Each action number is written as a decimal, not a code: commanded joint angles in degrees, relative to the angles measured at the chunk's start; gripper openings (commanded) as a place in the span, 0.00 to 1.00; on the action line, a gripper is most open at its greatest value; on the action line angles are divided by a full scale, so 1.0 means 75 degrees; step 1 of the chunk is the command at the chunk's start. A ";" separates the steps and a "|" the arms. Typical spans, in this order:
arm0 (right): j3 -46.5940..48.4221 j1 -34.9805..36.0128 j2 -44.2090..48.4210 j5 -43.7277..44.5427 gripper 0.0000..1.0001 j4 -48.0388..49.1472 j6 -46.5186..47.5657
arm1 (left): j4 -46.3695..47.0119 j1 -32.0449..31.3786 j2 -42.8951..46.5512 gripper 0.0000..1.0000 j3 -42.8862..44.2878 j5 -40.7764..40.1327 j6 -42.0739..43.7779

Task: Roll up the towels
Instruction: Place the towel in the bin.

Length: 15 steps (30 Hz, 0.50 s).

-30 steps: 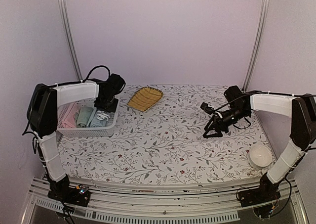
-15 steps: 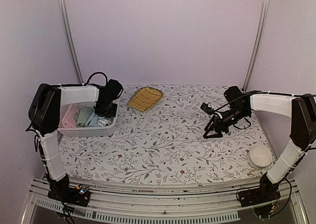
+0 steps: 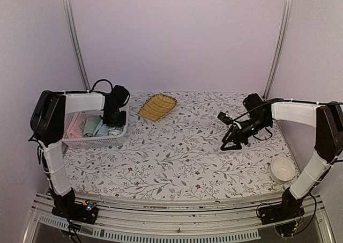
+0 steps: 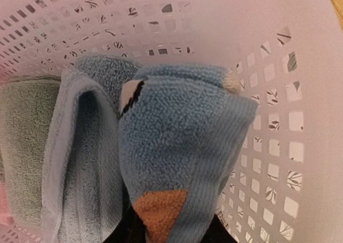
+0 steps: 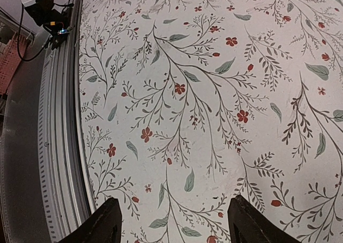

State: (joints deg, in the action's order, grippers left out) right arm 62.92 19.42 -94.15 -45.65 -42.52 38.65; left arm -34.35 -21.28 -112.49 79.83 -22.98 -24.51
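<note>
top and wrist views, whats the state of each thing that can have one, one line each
basket: upright, holding towels
left gripper: down in the basket, printed towel between its fingers, grip unclear
right gripper: open, empty
printed towel: rolled up in the basket
plain blue towel: folded, in the basket beside the printed one
yellow tray: empty
white bowl: upright

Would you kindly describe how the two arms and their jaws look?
The left arm and right arm have white link covers between bulky black joints, with black cables looping near the wrists. The jaws are black and slim.
</note>
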 commanded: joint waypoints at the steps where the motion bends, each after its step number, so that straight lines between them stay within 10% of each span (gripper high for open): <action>1: 0.0014 -0.0023 -0.0103 -0.0189 0.71 -0.0140 0.0119 | -0.0265 0.0106 -0.0107 0.33 -0.0235 -0.0009 -0.0070; 5: 0.0025 -0.0021 -0.0081 -0.0215 0.75 -0.0154 0.0131 | -0.0390 0.0107 0.0306 0.43 -0.0261 0.0072 -0.0048; 7: 0.0036 -0.0021 -0.0071 -0.0242 1.00 -0.0170 0.0142 | -0.0401 0.0100 0.0427 0.46 -0.0275 0.0134 -0.0039; 15: 0.0101 -0.0023 0.0054 -0.0379 0.99 -0.0207 0.0155 | -0.0339 0.0093 0.1356 0.56 -0.0326 0.0469 0.0023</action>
State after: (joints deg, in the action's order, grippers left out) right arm 62.92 19.44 -94.15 -46.87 -43.42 39.27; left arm -36.45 -21.08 -107.94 77.56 -21.32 -24.91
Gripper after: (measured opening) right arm 0.988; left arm 0.524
